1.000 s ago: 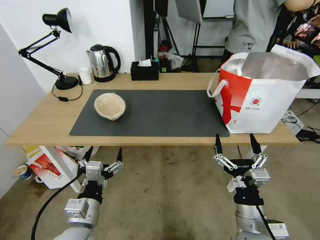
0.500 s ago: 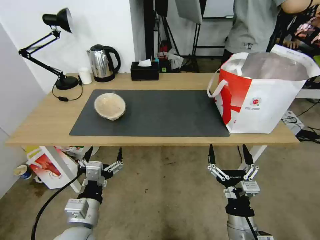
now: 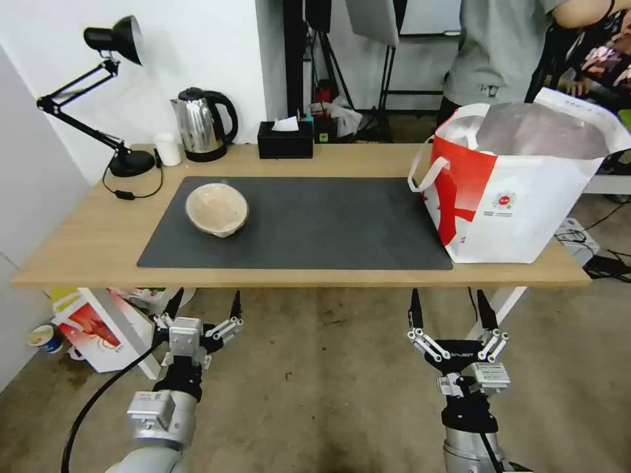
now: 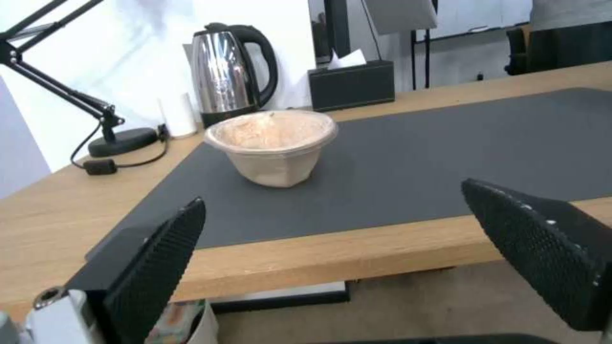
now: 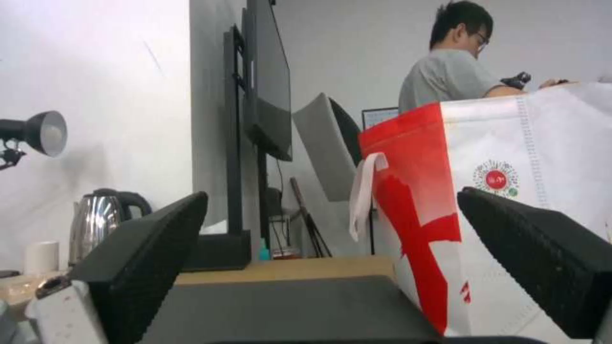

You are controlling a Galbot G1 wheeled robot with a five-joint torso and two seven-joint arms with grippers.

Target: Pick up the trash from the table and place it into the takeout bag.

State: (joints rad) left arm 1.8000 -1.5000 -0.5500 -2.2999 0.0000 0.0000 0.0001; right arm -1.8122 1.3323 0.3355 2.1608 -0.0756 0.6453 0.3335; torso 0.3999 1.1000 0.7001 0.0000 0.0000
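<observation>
A beige paper bowl (image 3: 217, 209) (image 4: 273, 145) stands upright on the left part of the dark grey mat (image 3: 315, 223) of the light-wood table (image 3: 85, 243). The white and red takeout bag (image 3: 519, 184) (image 5: 504, 191) stands open at the table's right end, its foil lining showing. My left gripper (image 3: 204, 303) (image 4: 344, 258) hangs open short of the table's front edge, in front of the bowl. Higher than the table edge and in front of the bag, my right gripper (image 3: 450, 307) (image 5: 338, 267) is open and holds nothing.
At the back of the table stand a black desk lamp (image 3: 98, 98), a small white cup (image 3: 169, 149), a steel kettle (image 3: 202, 125) and a black tissue box (image 3: 285, 140). A red-and-white carton (image 3: 98, 325) sits on the floor under the left end. A person stands behind the bag.
My right gripper has dropped lower and drawn back from the table's front edge, shifting slightly left. The left gripper, bowl and bag have not moved.
</observation>
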